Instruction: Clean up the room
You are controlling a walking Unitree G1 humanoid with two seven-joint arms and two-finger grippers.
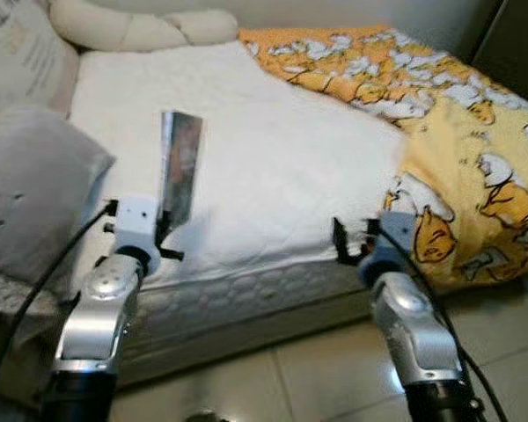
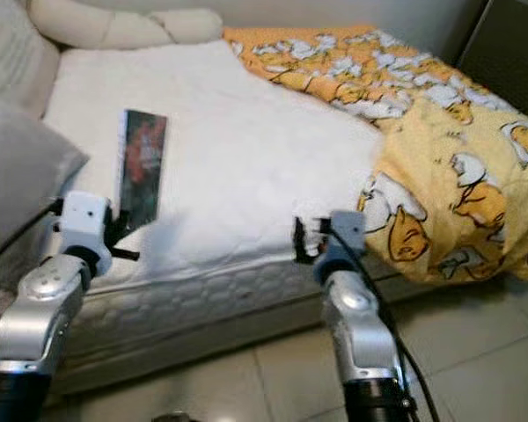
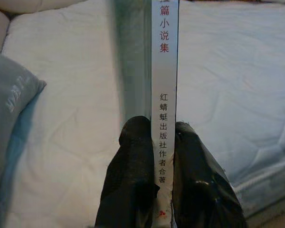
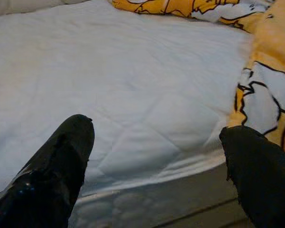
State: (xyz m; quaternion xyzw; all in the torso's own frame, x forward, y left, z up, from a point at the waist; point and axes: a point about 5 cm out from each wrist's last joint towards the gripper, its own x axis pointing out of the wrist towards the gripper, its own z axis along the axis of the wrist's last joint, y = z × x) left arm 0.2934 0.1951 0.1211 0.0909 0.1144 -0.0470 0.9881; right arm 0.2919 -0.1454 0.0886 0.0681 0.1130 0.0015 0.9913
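1. You are watching the left gripper (image 3: 152, 142) clamping both black fingers (image 3: 133, 156) on the spine of a thin book (image 1: 179, 167), which is standing upright above the near edge of the white mattress (image 1: 273, 158), at about 9 o'clock in the head view.
2. At 3 o'clock, the right gripper (image 4: 156, 137) is hovering wide open and empty over the same mattress edge.
3. You are looking at a tidy-up that seems barely begun: the book is lifted but not yet put anywhere.
4. At 2 o'clock, the yellow duck-print blanket (image 1: 440, 114) is lying rumpled and spilling over the side; a grey pillow (image 1: 31, 176) is sitting at 9 o'clock.
5. The book's cover is too blurred to make out, and its top is running out of the wrist view.
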